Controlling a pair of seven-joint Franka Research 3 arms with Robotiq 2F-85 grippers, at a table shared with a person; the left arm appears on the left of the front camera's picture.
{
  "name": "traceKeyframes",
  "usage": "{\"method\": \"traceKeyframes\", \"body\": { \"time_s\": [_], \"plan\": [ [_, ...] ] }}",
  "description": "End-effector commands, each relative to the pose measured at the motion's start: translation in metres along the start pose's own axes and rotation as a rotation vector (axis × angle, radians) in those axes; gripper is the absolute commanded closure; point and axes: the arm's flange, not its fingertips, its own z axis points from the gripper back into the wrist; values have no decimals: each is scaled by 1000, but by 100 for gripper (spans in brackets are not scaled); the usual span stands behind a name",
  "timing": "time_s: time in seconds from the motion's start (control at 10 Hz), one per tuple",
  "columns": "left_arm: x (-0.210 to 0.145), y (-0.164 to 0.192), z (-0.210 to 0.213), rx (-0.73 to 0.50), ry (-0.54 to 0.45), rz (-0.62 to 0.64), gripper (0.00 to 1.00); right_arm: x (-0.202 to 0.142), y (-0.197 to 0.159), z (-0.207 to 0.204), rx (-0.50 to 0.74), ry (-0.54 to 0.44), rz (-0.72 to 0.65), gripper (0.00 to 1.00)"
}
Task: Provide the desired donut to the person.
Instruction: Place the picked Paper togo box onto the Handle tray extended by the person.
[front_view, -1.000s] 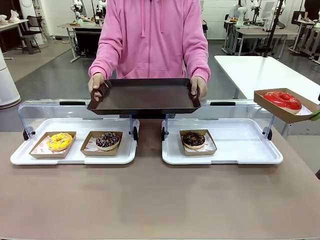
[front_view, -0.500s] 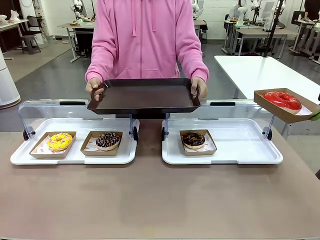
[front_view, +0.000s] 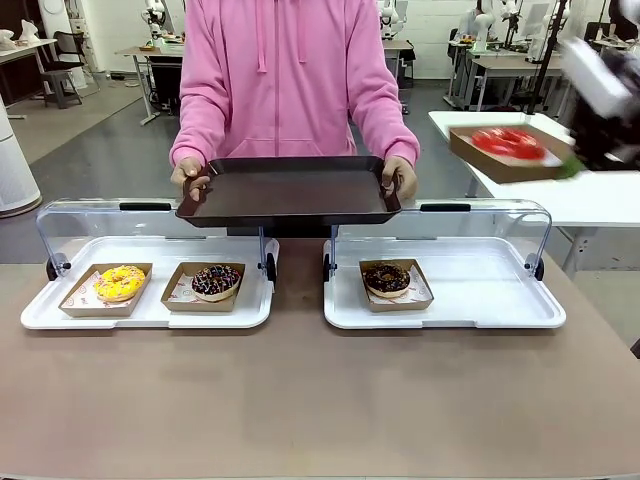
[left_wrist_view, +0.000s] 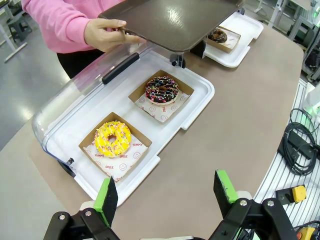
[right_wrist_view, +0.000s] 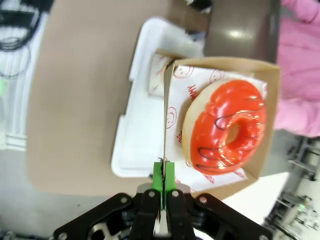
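Big change: the red donut (front_view: 508, 142) in its cardboard box (front_view: 478, 158) has jumped up and left from where it hung half a second ago, low at the right edge beside the display cover. It is now higher, over the side table, and closer to the person (front_view: 290, 80). The right arm is motion-blurred in the front view, so it is moving fast.

The right gripper (right_wrist_view: 164, 172) has its pads pinched together on the box's thin side wall. The wrist view shows the box held by one edge and the donut sitting flat inside on the printed paper.

The person has barely moved. Both hands hold the dark tray (front_view: 290, 190) level above the gap between the two white trays, and its surface is bare.

The left gripper (left_wrist_view: 165, 180) is spread apart and holds nothing. It hangs above the table near the left white tray (left_wrist_view: 197, 107), where the yellow donut (left_wrist_view: 112, 139) and the sprinkled donut (left_wrist_view: 161, 90) sit untouched. The chocolate donut (front_view: 387, 279) sits in the right white tray (front_view: 500, 295).

Judgement: pick is done and the carry is under way. The red donut looks like the chosen one, headed for the dark tray, not yet over it. Risk: with a one-edge grip at this speed, the box could tilt or swing.
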Motion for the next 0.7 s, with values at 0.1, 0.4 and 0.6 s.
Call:
{"method": "traceKeyframes", "body": {
  "time_s": [0.1,0.4,0.6],
  "plan": [
    [-1,1,1,-6,-12,6,0,71,-98,-15,81,11,-56,98],
    [-1,1,1,-6,-12,6,0,146,-166,-89,108,37,-210,98],
    [-1,1,1,-6,-12,6,0,167,-171,-135,134,31,-165,98]
  ]
}}
